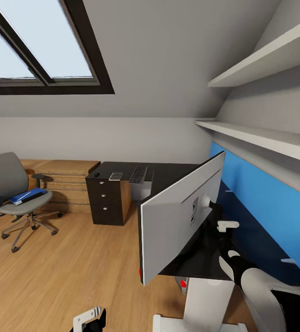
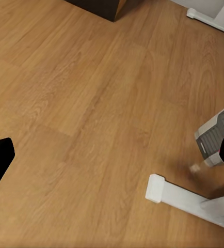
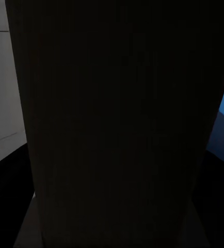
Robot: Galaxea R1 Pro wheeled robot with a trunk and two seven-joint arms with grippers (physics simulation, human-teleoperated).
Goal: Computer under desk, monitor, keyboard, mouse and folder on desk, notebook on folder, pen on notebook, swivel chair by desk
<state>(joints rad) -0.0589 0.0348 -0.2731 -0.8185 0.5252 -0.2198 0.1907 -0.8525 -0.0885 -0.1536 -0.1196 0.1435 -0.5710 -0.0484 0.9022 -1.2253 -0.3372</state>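
Care matters here: with your right gripper (image 1: pixel 220 216) behind the wide silver-backed monitor (image 1: pixel 180 216), grip state unclear, set its foot squarely on the glossy black counter (image 1: pixel 168 173) before letting go, while your left gripper (image 1: pixel 89 321) hangs released.

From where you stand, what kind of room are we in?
Most likely an attic bedroom used as a home office: a skylight set in the sloped ceiling, a black desk carrying a keyboard, a monitor held over the desk, and a swivel chair on the wood floor.
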